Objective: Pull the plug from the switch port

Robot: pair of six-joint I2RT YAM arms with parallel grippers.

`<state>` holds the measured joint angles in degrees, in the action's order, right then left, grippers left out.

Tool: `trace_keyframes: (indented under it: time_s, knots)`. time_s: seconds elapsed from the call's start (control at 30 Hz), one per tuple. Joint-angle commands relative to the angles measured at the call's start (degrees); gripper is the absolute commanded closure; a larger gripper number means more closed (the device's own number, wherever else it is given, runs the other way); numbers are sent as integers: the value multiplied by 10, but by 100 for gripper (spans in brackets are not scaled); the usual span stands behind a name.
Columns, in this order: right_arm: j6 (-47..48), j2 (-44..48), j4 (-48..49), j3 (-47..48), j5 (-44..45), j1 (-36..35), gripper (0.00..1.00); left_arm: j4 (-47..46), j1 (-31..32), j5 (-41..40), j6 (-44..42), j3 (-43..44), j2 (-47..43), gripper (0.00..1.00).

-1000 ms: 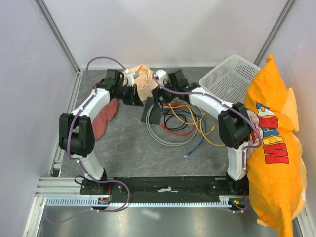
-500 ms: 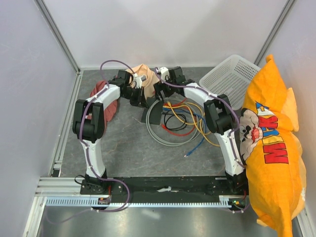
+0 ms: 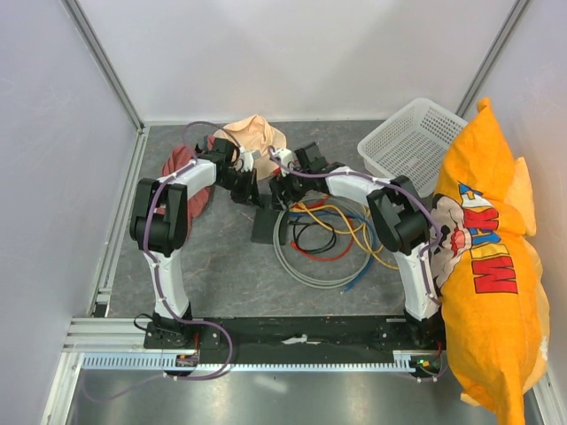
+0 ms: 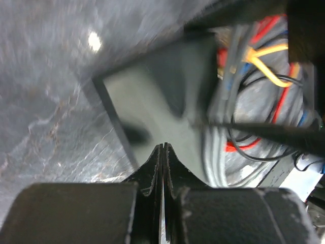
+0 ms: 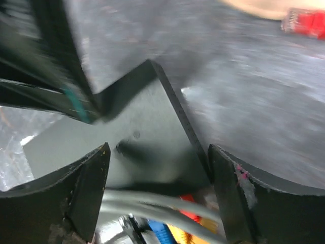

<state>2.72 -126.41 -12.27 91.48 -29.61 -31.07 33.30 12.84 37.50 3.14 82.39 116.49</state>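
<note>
Both wrist views are blurred: the switch (image 4: 152,96) shows no ports, and the cables (image 4: 254,66) beside it run together. From above it is too small to tell whether anything is plugged in. A red plug (image 5: 306,23) is cut by the frame's edge.

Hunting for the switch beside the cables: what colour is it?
The switch is matte black, clearest from the right wrist view.

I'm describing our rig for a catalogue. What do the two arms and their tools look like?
Both the left arm and right arm have white shell links joined by bulky black joints, with a thin purple cable running along each. The left tool and right tool have matte black fingers; the right one's show scuffs and a pink smudge.
</note>
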Motion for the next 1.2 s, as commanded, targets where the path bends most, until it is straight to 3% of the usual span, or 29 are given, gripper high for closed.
trace_keyframes:
  time_s: [0.0,0.13,0.3,0.47,0.77,1.03,1.17]
  knots:
    - [-9,21,-11,17,-9,-14,13,-4,-2,-19,6,-14,-42,98]
    - [-23,19,-19,37,-24,27,10,-1,-1,-19,-8,4,-39,98]
    - [-2,-9,-46,77,-114,79,12,8,-1,-14,-12,18,-32,98]
    - [103,-13,-156,113,-231,84,12,12,-1,-7,-19,22,-22,98]
    - [250,-23,-212,116,-114,65,16,12,3,-11,-30,30,-18,98]
    - [287,-25,-249,127,-86,73,23,13,12,-15,-30,19,-17,98]
    - [291,-34,-263,133,-84,78,33,13,21,-15,-44,15,-14,98]
